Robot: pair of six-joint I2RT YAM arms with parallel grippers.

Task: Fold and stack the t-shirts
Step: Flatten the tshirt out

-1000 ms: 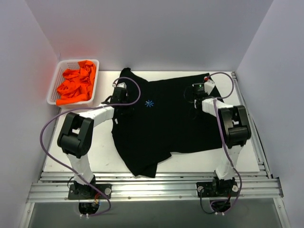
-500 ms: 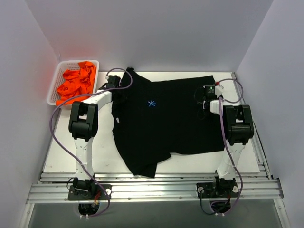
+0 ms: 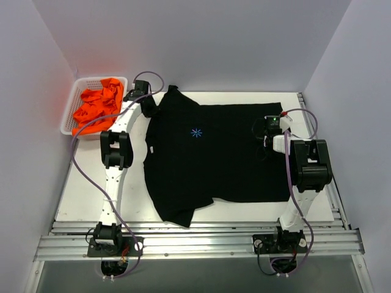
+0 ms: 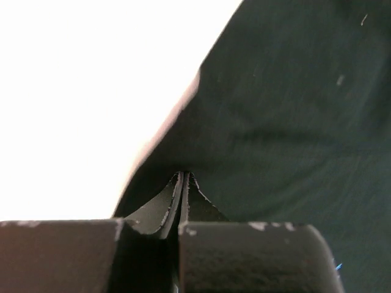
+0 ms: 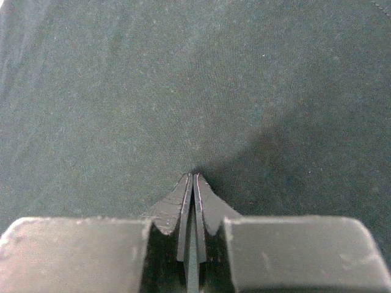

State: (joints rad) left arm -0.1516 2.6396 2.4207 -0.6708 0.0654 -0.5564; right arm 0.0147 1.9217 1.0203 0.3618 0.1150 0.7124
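Note:
The black t-shirt (image 3: 214, 159) lies spread out on the white table, its light-blue star mark (image 3: 196, 132) facing up. My left gripper (image 3: 149, 108) is at the shirt's far left shoulder, and in the left wrist view it (image 4: 183, 176) is shut on the cloth's edge (image 4: 287, 110). My right gripper (image 3: 261, 130) is at the shirt's right side, and in the right wrist view it (image 5: 193, 177) is shut, pressing on the cloth (image 5: 183, 79). The orange t-shirts (image 3: 98, 107) lie bunched in the basket.
The white mesh basket (image 3: 69, 111) stands at the far left corner, just left of my left wrist. Grey walls close in the table on three sides. Bare white table (image 3: 85, 183) shows left of the shirt. A metal rail (image 3: 195, 235) runs along the near edge.
Both grippers have moved apart, the left one toward the far left and the right one to the right. The black shirt has been drawn out wider and flatter between them.

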